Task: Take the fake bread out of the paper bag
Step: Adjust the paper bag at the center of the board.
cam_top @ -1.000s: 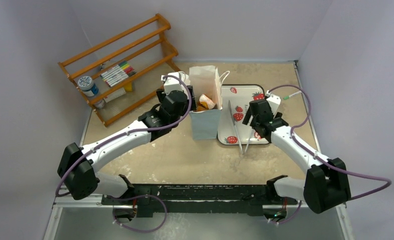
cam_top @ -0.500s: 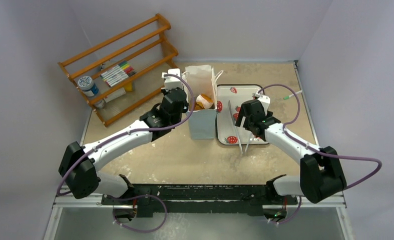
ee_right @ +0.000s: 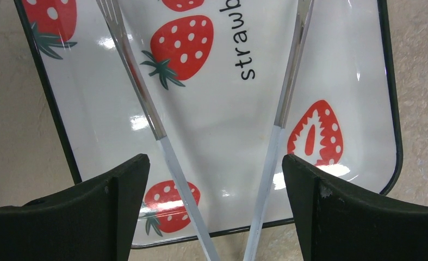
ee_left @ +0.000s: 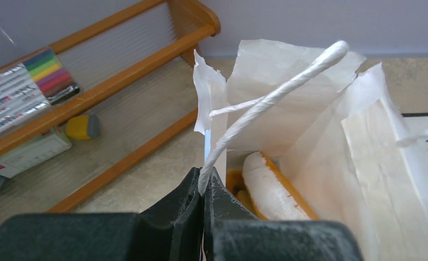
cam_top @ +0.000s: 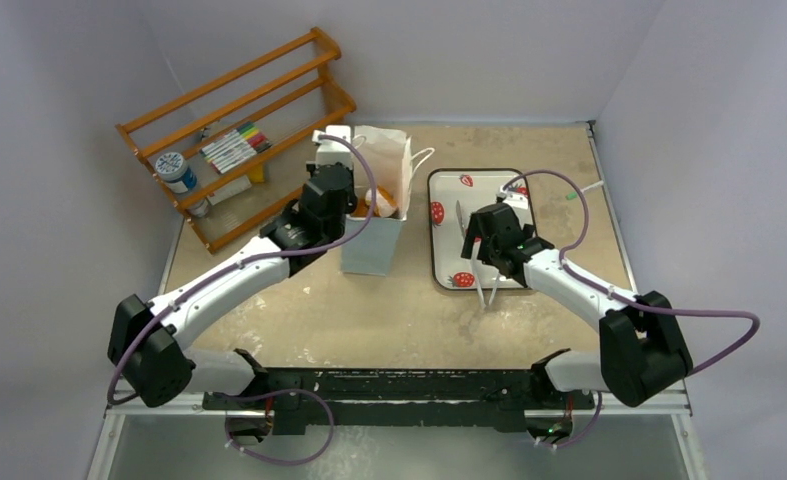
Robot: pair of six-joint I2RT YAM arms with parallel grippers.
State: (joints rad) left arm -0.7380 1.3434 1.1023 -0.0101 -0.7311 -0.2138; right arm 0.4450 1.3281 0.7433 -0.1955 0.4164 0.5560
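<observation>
— White string, is that what the left fingers have?
— Yes. The two left fingers are pressed fully together, and the white string handle of the paper bag goes in between their tips. The torn paper edge of the bag comes down to the same place. Whether it is pinched too, I cannot tell.
— And the fake bread?
— Just beyond the left fingers and a little to their right, low inside the bag. What shows is a long piece, pale on top with an orange rim. More orange lies beside it, but its shape is hidden.
— What is further out on that side?
— To the left of the fingers, a wooden rack with coloured markers on its shelf.
— The right fingers?
— They stand wide apart and hold nothing. Between them pass the two thin arms of the tongs, touching neither finger. Under the tongs is the strawberry tray, and around the tray is the beige counter.
</observation>
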